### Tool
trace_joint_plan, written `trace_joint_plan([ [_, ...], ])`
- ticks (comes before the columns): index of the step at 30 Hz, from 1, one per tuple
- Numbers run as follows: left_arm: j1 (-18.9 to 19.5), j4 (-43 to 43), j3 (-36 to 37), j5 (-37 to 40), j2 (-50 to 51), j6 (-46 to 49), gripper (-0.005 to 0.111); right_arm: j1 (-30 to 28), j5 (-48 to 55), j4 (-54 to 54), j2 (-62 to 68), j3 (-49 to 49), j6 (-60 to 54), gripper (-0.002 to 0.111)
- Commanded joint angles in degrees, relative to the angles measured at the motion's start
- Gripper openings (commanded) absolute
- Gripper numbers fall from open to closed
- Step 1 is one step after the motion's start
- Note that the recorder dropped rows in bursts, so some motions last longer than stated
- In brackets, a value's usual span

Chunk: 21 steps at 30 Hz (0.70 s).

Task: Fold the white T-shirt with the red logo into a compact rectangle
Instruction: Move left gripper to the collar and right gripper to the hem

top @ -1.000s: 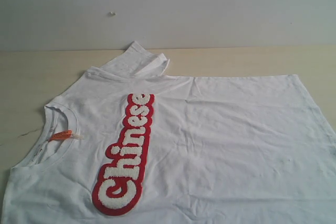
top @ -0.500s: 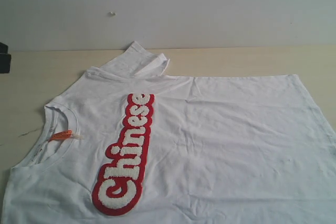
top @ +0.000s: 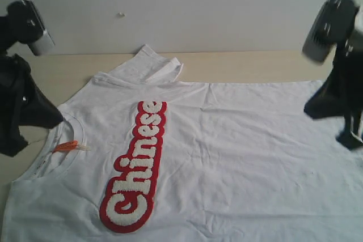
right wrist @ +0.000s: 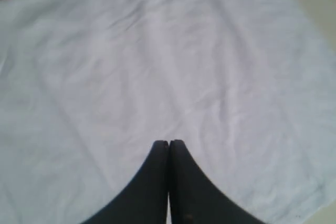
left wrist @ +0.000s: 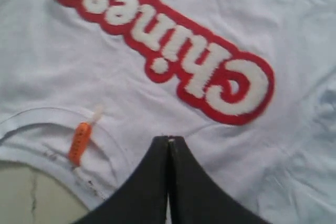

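Left gripper (left wrist: 168, 141) tips together, wrist view only

Left gripper (top: 55, 121): newly entered, now at the left by the white T-shirt (top: 238, 140) neckline. Right gripper (top: 311, 109): newly entered, now over its right end.

Pale grey wall (top: 187, 4) behind light wooden table (top: 255, 66).
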Motion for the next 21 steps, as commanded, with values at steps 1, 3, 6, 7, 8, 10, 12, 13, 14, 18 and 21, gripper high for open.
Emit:
trace_joint_plan([
  [1, -0.4, 0.3, -0.5, 6.6, 2.8, 9.7, 0.000, 2.2, 7.3, -8.5, 2.5, -0.5, -11.3, 0.000],
  [3, -0.4, 3.3, -0.5, 8.3, 4.0, 9.7, 0.000, 2.4, 6.6, -10.3, 2.6, -0.5, -8.9, 0.000],
  [6, -0.4, 7.3, -0.2, 9.5, 5.8, 9.6, 0.000, 2.4, 5.8, -12.3, 2.6, -0.4, -8.1, 0.003],
  [7, -0.4, 8.2, -0.2, 9.0, 6.2, 9.4, 0.000, 2.4, 5.4, -12.3, 2.6, -0.4, -7.9, 0.007],
  [8, -0.4, 8.3, -0.2, 8.9, 6.5, 9.1, 0.001, 2.4, 5.5, -12.3, 2.6, -0.4, -7.9, 0.011],
  [10, -0.4, 8.0, -0.2, 8.3, 6.6, 9.1, 0.010, 2.4, 5.0, -12.2, 2.6, -0.4, -7.3, 0.024],
  [12, -0.4, 7.6, -0.2, 8.1, 6.6, 9.1, 0.025, 2.4, 4.5, -11.5, 2.6, -0.4, -5.2, 0.043],
  [13, -0.4, 7.3, -0.2, 8.1, 6.6, 9.1, 0.035, 2.4, 4.2, -11.1, 2.6, -0.4, -4.2, 0.054],
  [14, -0.4, 7.2, -0.2, 8.1, 6.6, 8.9, 0.043, 2.4, 4.2, -10.9, 2.6, -0.4, -3.4, 0.064],
  [18, -0.4, 7.1, -0.2, 6.2, 6.6, 5.0, 0.077, 2.4, 7.3, -10.0, 2.6, -0.4, -6.0, 0.103],
  [21, -0.4, 5.3, -0.2, 6.1, 6.6, 4.5, 0.090, 2.4, 8.6, -10.1, 2.6, -0.4, -7.1, 0.105],
])
